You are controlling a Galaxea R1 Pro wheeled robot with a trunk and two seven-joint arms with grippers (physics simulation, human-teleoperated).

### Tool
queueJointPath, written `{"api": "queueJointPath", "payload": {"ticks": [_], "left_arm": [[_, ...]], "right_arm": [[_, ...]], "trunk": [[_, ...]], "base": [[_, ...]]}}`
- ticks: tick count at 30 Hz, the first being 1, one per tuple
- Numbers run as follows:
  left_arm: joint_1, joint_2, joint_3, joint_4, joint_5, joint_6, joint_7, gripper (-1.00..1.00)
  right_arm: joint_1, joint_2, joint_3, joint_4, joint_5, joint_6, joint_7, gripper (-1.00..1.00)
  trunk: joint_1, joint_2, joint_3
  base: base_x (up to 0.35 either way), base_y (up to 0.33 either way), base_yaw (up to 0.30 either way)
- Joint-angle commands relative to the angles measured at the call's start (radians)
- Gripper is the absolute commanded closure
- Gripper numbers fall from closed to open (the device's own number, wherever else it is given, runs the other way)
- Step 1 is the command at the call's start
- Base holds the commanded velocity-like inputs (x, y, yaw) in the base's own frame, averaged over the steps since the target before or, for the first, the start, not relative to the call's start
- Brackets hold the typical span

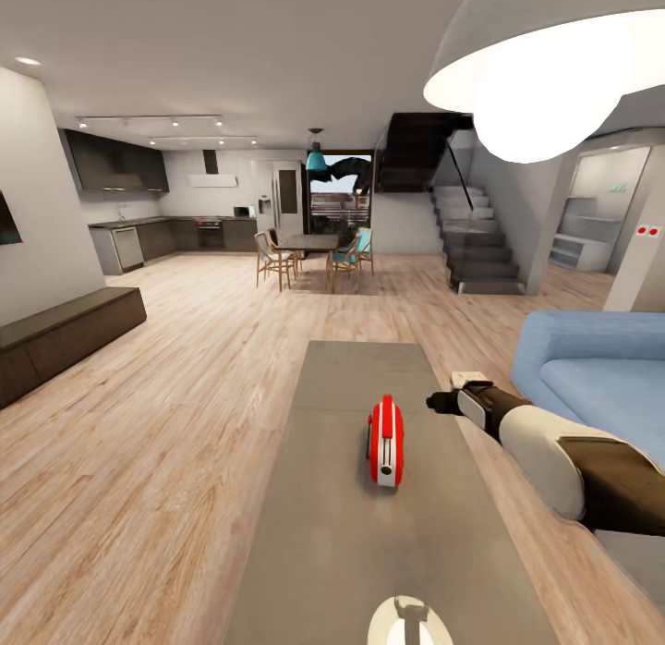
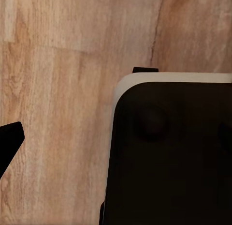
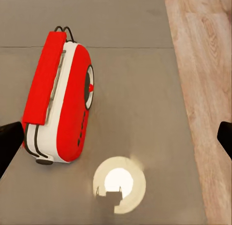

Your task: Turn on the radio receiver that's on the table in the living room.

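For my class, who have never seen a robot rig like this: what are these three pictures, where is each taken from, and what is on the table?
This is a simulated two-armed wheeled robot. The wide picture comes from its head camera: a long grey glossy coffee table carries a small red radio with a white rim, and the robot's right arm reaches toward it, its right hand holding nothing. The right wrist camera looks down on that radio, with a lamp's round reflection beside it on the tabletop. The left wrist camera faces wood-plank floor and a dark panel with a white edge.
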Motion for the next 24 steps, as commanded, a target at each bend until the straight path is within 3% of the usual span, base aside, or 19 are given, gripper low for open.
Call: {"api": "queueJointPath", "payload": {"ticks": [1,5,8,10,11,15,24], "left_arm": [[0.000,0.000,0.000,0.000,0.000,0.000,0.000,-1.00],[0.000,0.000,0.000,0.000,0.000,0.000,0.000,-1.00],[0.000,0.000,0.000,0.000,0.000,0.000,0.000,-1.00],[0.000,0.000,0.000,0.000,0.000,0.000,0.000,-1.00],[0.000,0.000,0.000,0.000,0.000,0.000,0.000,-1.00],[0.000,0.000,0.000,0.000,0.000,0.000,0.000,-1.00],[0.000,0.000,0.000,0.000,0.000,0.000,0.000,-1.00]], "right_arm": [[-0.007,-0.001,0.001,0.011,-0.001,-0.012,0.000,-1.00],[-0.029,-0.005,0.004,0.041,0.003,-0.048,-0.003,-1.00],[-0.031,-0.005,0.002,-0.006,0.003,-0.036,-0.005,-1.00],[-0.032,-0.005,0.000,-0.045,0.003,0.001,-0.005,-1.00],[-0.032,-0.005,-0.001,-0.084,0.003,0.067,-0.006,-1.00],[-0.032,-0.006,-0.002,-0.168,0.003,0.203,-0.005,-1.00],[-0.032,-0.004,-0.004,-0.245,0.003,0.315,-0.009,-1.00]], "trunk": [[0.000,0.000,0.000],[0.000,0.000,0.000],[0.000,0.000,0.000],[0.000,0.000,0.000],[0.000,0.000,0.000],[0.000,0.000,0.000],[0.000,0.000,0.000]], "base": [[0.000,0.000,0.000],[0.000,0.000,0.000],[0.000,0.000,0.000],[0.000,0.000,0.000],[0.000,0.000,0.000],[0.000,0.000,0.000],[0.000,0.000,0.000]]}}
